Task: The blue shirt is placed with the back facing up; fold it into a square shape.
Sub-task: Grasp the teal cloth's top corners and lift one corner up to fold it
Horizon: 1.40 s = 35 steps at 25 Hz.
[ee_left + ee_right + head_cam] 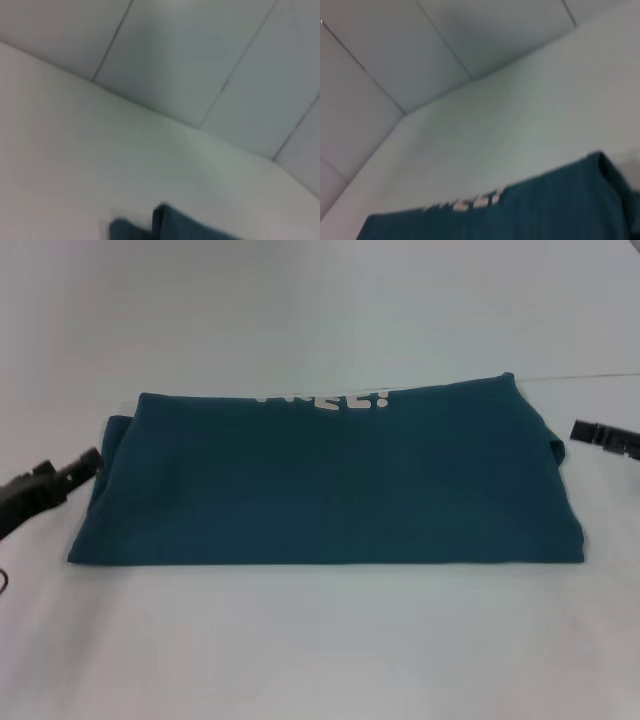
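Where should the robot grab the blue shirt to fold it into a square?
Probably at its two short ends. The blue shirt lies flat as a wide rectangle, already folded lengthwise, with white lettering peeking out along the far edge. The left gripper sits just off the left end, so pinching that end's corners from the side and carrying it across to the right end looks best. The right gripper is moving there.

Head view: soft, even, bright light, white table washed out, thin shadow under blue shirt front edge. Both wrist views heavily blurred, dimmer, grey shading upper centre.
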### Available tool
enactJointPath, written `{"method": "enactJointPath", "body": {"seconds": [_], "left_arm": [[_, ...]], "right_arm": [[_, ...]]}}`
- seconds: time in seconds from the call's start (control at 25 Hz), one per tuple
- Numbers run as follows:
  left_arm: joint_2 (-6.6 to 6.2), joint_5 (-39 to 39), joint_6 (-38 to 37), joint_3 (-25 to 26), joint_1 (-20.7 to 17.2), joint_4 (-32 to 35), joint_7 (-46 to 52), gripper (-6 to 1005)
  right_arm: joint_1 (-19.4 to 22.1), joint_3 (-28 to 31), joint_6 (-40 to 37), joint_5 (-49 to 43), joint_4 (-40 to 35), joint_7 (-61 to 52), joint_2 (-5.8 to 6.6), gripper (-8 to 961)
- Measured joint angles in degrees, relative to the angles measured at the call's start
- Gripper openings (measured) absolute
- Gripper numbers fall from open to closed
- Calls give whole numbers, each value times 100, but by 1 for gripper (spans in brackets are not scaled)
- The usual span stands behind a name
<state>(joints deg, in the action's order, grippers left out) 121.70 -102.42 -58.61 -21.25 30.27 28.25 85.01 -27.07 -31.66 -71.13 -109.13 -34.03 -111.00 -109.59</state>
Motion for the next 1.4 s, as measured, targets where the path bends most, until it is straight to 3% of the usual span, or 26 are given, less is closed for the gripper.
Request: {"method": "enactJointPath", "body": {"seconds": [0.32, 0.68, 1.4], "left_arm": [[6, -790, -331, -108, -225, 385, 586, 854], [-12, -1593, -494, -135, -327, 778, 1688, 850], [-45, -2478, -635, -506, -327, 1137, 2835, 843]], "right_arm": [[45, 51, -657, -644, -383, -967, 147, 902], [37, 67, -835, -915, -394, -1206, 276, 900], [76, 212, -875, -952, -447, -1241, 252, 900]]}}
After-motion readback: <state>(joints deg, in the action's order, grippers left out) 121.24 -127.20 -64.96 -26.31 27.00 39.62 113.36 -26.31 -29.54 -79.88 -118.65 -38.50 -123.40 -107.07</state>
